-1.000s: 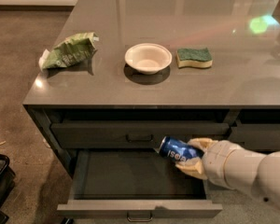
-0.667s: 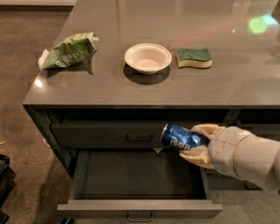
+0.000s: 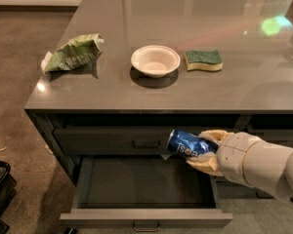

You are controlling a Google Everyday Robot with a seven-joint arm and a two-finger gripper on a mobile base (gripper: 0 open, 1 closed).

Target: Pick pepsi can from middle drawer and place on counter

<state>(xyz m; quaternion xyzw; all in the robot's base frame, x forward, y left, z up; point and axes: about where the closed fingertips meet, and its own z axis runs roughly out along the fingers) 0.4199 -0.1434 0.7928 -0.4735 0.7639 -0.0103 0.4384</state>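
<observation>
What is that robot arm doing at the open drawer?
The robot's gripper is clamped on a blue Pepsi can, holding it on its side in the air over the open drawer, level with the shut drawer above. The can is not yet on the counter, where a white bowl, a sponge and a crumpled green bag sit.
</observation>
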